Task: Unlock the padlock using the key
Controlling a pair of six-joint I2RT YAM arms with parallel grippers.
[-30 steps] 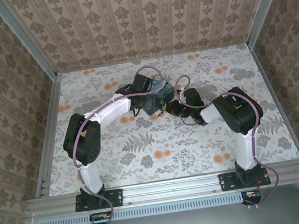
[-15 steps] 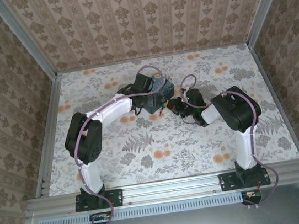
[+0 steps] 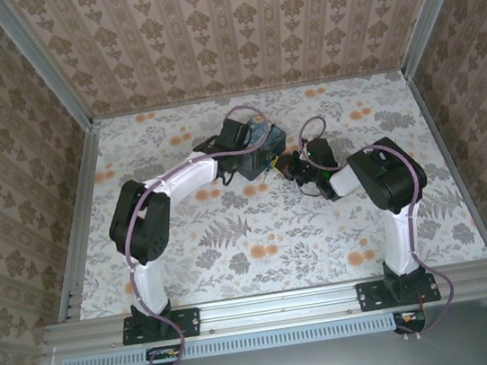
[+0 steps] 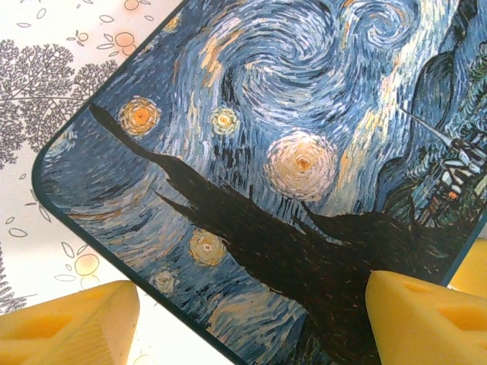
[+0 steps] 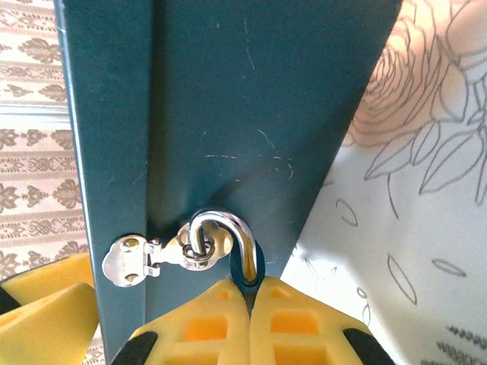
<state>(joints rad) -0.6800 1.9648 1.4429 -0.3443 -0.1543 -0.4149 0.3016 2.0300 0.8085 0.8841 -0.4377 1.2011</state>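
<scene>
Tabletop (image 3: 264,266) floral-printed, walls (image 3: 231,30) wallpapered, padlock (image 5: 242,242) on clasp (image 5: 141,258)

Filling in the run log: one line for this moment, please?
left hand open over box | right hand shut on padlock | padlock hooked through clasp | locked or not: cannot tell

Walls (image 3: 231,30): I see beige wallpaper with brown damask stripes on all three sides
Surface (image 3: 262,252): white covering printed with grey ferns, roses and orange blossoms
Frame (image 3: 279,303): bare aluminium rails along my near edge, posts (image 3: 38,59) rising at the back corners
Light: even and soft on my feed, only faint shadows
</scene>
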